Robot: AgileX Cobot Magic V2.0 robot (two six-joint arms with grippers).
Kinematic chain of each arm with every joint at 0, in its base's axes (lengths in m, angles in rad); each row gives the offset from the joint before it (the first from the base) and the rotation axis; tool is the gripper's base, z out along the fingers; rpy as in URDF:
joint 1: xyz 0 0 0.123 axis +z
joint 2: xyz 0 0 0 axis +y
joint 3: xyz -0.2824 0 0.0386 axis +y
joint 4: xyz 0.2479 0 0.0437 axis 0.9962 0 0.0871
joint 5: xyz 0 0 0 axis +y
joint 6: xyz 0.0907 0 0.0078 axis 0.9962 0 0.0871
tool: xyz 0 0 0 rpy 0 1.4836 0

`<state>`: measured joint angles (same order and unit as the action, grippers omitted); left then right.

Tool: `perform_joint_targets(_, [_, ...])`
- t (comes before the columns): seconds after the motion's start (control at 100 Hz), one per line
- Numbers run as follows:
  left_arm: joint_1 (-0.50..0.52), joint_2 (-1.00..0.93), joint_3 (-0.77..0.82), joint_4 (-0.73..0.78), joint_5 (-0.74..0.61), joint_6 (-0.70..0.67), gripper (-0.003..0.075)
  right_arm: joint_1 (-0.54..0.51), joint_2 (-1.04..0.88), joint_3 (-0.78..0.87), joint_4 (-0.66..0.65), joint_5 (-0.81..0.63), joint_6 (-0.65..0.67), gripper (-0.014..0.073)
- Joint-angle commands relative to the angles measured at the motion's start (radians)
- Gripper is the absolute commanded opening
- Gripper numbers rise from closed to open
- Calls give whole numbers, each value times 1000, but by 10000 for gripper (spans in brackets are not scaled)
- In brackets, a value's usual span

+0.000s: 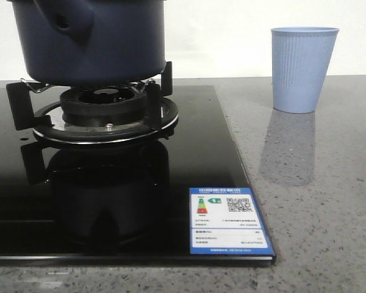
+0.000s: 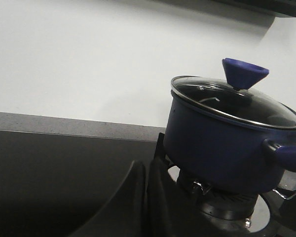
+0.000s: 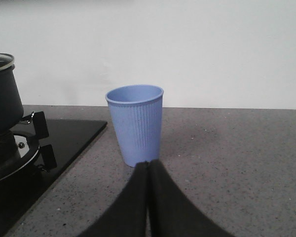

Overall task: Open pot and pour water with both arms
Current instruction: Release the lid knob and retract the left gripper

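One pot stands at the left of the front view, a dark navy-blue round vessel resting on the black prongs of one gas burner. Its stubby side handle, with a hole, points toward the camera. The left wrist view shows one glass lid with a metal rim seated on the pot, topped by one blue cone-shaped knob; a second handle stub sticks out on the side. The burner sits in one glossy black glass hob, which mirrors the pot and the pan support. Near the hob's front right corner lies one blue and white energy label bearing a QR code.

To the right of the hob, on the speckled grey stone counter, stands one pale blue ribbed cup, upright and well apart from the pot. Its inside cannot be seen well enough to tell whether it holds anything.

No arm appears in the front view. In the left wrist view the left gripper shows its two dark fingers pressed together with nothing between them, near the pot and apart from it. In the right wrist view the right gripper likewise has its two fingers meeting along one line, empty, just in front of the cup.
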<state>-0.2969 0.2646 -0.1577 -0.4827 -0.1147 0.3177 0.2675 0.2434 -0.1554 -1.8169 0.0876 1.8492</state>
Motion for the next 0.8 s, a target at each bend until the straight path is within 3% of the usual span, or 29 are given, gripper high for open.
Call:
perform_joint_targets(0.0, [3, 9, -29, -5, -76, -9, -19, -1, 5, -28, -42, 27, -6, -74])
perform_joint_targets(0.36, [3, 4, -27, -5, -76, -9, -19, -1, 5, -28, -42, 27, -6, -74])
perform_joint_targets(0.54, [31, -66, -27, 139, 19, -10, -19, -1, 5, -28, -42, 27, -6, -74])
perform_joint_targets(0.62, [85, -118, -17, 209, 104, -66, -19, -1, 5, -28, -42, 27, -6, -74])
perform_joint_targets(0.72, [150, -202, 27, 381, 156, -247, -19, -1, 5, -28, -42, 27, -6, -74])
perform_joint_targets(0.79, [178, -261, 72, 405, 171, -301, -19, -1, 5, -28, -42, 27, -6, -74])
